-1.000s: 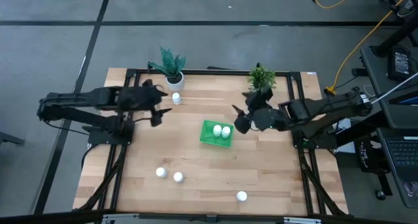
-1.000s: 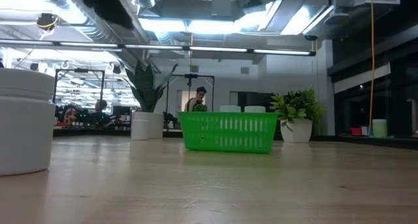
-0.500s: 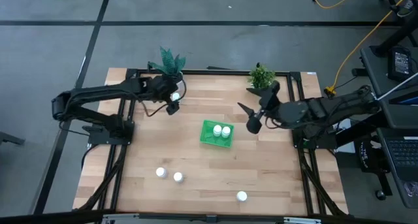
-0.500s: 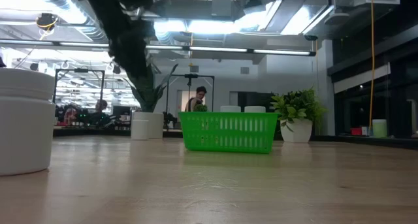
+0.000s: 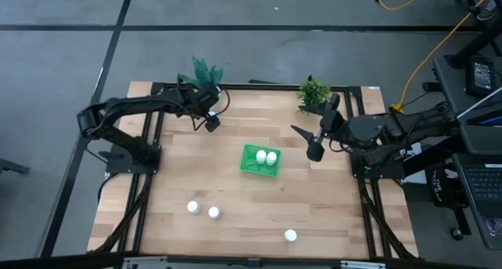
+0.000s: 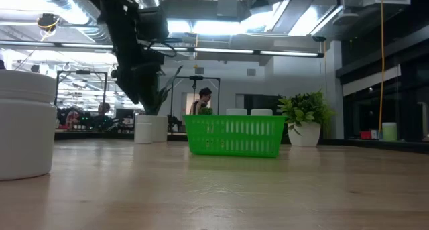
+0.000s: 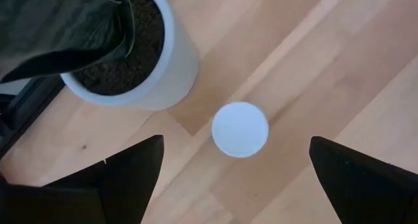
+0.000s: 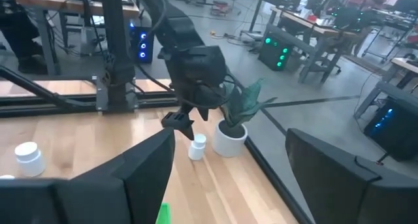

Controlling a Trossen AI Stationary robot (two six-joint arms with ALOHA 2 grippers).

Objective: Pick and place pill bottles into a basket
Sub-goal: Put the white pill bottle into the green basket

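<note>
Nearest the low camera, one small white cylindrical pill bottle with a round cap (image 6: 25, 126) looms at the edge of the pale wooden plank table (image 5: 227, 187). From above, three such bottles stand along the near side: two close together (image 5: 194, 208) (image 5: 213, 212) and one farther right (image 5: 290, 236). Mid-table sits the small bright green rectangular plastic basket with meshed sides (image 5: 249, 161), and two bottles (image 5: 261, 155) (image 5: 272, 157) stand inside it, their caps showing over the rim in the low view. To the basket's right, the right gripper (image 5: 312, 143) hangs above the wood with its fingers parted and nothing between them. Toward the far left, the left gripper (image 5: 210, 120) hovers directly over the sixth bottle (image 7: 240, 128), fingers (image 7: 124, 178) spread wide on either side and clear of the cap. Just beside that bottle stands a white round pot of dark soil with a long-leaved green plant (image 7: 130, 61); a second bushy potted plant (image 5: 314, 91) sits at the far right corner. Beyond the table lie grey floor, black frame rails, workbenches, ceiling lights and a person (image 6: 203, 99) in the distance.
</note>
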